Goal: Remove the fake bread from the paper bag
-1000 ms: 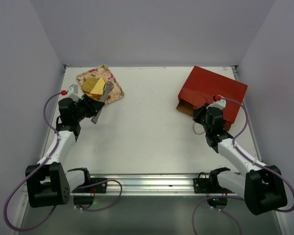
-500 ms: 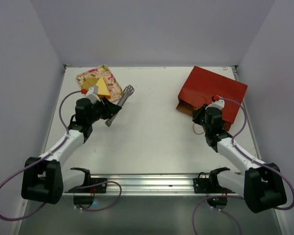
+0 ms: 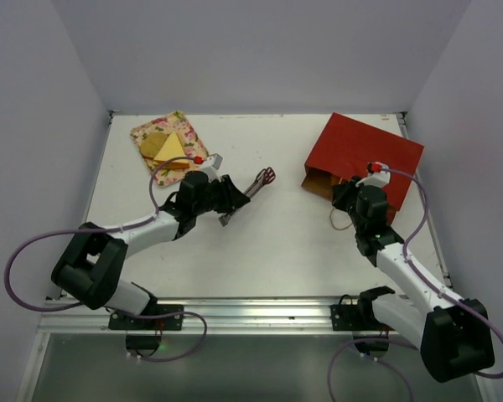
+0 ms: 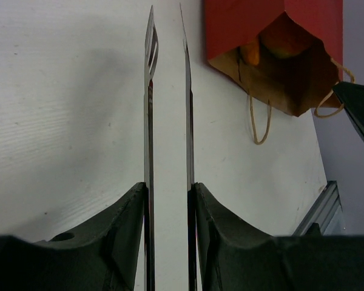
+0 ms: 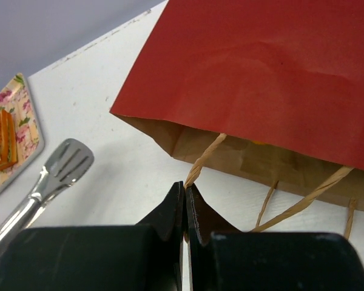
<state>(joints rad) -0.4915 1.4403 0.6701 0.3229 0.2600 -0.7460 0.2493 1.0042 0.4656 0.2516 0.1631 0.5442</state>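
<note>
The dark-red paper bag (image 3: 365,151) lies flat at the back right, its brown mouth facing the table's middle. In the left wrist view the bag (image 4: 249,24) shows orange fake bread (image 4: 250,53) just inside its mouth. My right gripper (image 3: 346,194) (image 5: 185,191) is shut on one cord handle (image 5: 203,160) in front of the bag (image 5: 279,66). My left gripper (image 3: 230,193) (image 4: 168,188) is shut on metal tongs (image 3: 258,182) (image 4: 148,91), whose tips are slightly apart, empty, and pointing toward the bag's mouth from mid-table.
A floral tray (image 3: 147,131) at the back left holds a yellow sandwich wedge (image 3: 172,149) and other toy bread. It shows in the right wrist view too (image 5: 21,97), with the tongs' head (image 5: 64,163) nearby. Grey walls enclose the table.
My left arm has swung the tongs from over the floral tray rightward to mid-table, toward the bag. The right arm has hardly moved.
</note>
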